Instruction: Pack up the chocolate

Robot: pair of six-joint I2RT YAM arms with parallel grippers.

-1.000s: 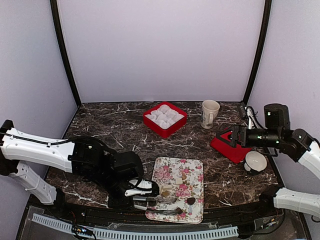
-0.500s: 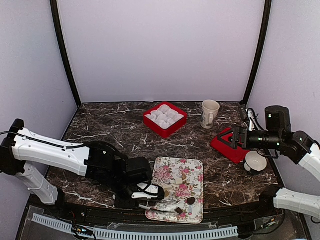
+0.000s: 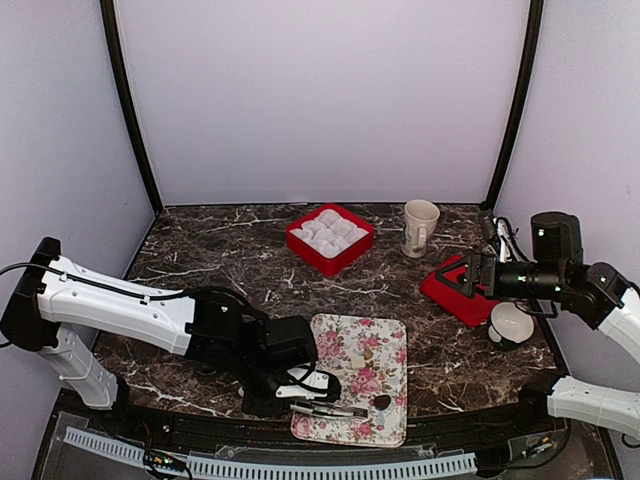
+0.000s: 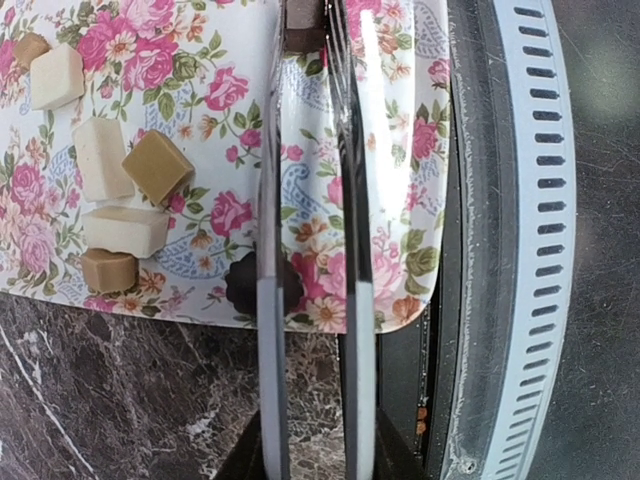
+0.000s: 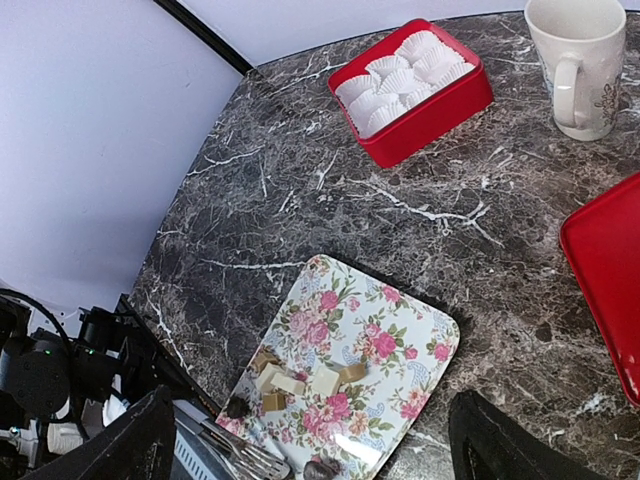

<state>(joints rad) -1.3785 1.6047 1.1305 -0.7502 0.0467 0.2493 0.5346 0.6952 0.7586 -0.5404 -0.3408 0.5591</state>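
The chocolate lies on a floral tray at the table's near edge: cream and tan squares in a cluster, and a dark round piece by the tray's left rim. My left gripper is shut on metal tongs, which reach right over the tray. In the left wrist view the tong blades run close together, with a dark piece between their tips. My right gripper is open and empty, high over a red lid.
A red box holding white paper cups stands at the back centre. A mug is to its right and a white cup is at the right edge. A slotted rail runs beside the tray's near rim.
My left arm has moved right and the tongs have slid further over the tray. Their blades have closed from spread to narrow, around a dark piece at the near rim. The right arm has barely moved.
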